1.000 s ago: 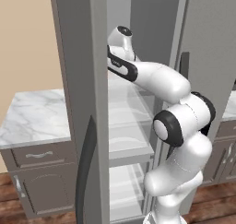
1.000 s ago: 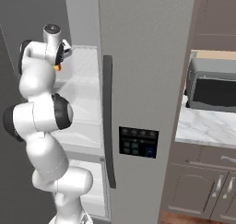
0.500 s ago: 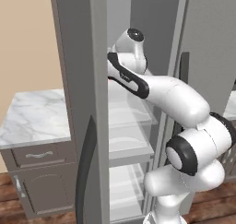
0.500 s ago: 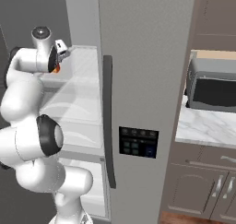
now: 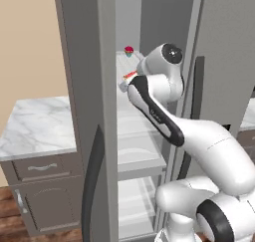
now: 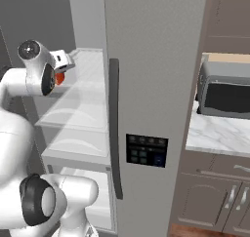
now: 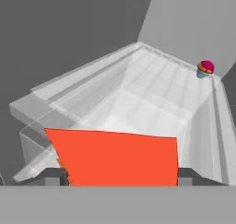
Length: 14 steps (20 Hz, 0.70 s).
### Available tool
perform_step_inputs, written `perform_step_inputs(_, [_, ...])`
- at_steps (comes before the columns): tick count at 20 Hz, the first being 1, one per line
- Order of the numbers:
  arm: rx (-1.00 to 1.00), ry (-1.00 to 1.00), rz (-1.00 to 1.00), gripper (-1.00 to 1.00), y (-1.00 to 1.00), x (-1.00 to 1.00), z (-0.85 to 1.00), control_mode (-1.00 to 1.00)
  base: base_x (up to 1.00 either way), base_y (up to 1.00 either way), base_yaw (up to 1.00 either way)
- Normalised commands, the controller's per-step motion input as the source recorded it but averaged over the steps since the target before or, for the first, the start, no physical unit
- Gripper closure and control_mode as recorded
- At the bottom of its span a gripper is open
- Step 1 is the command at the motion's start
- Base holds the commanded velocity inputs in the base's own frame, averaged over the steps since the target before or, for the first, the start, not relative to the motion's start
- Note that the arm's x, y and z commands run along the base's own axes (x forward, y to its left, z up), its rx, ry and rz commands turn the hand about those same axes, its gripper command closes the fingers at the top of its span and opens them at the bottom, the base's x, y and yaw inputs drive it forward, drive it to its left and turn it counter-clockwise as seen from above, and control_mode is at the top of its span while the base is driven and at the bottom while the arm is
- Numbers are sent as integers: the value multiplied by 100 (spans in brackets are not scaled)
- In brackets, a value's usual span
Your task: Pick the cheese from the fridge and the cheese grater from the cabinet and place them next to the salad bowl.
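- Orange-red and flat-faced, the cheese wedge (image 7: 117, 158) sits at the bottom of the hand view, between the two small dark finger tips of the two-finger gripper (image 7: 120, 174), which stand at either side of it.
- The finger tips are apart with the cheese wedge spanning the gap; whether they press on it or merely flank it cannot be told.
- In the right base view a small patch of the same orange-red (image 6: 59, 78) shows just beside the hand, over the front of a clear glass shelf (image 6: 80, 92).
- The tall grey double-door fridge (image 5: 82, 86) stands with its left door swung open, a long curved black handle (image 5: 92, 181) on the door's edge.
- The white arm with dark joints reaches up from the base into the open compartment, its hand at the height of the upper shelf (image 5: 130, 69).
- A small cupcake-like thing with a dark pink top and teal base (image 7: 204, 68) stands at the far back of that shelf, well apart from the cheese wedge; the left base view shows it too (image 5: 129, 51).
- A marble-topped counter with grey drawers (image 5: 35, 129) lies left of the fridge.
- A dark grey microwave (image 6: 225, 92) sits on the counter right of the fridge.
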Motion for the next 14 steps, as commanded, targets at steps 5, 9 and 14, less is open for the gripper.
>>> perform_step_inputs(5, [7, 0, -27, 100, -38, -100, 33, -100, 0, 0, 0])
perform_step_inputs(9, [6, 0, -27, 100, -36, -100, 38, -100, 0, 0, 0])
perform_step_inputs(14, [15, 0, -24, 100, -23, -100, 45, -100, 0, 0, 0])
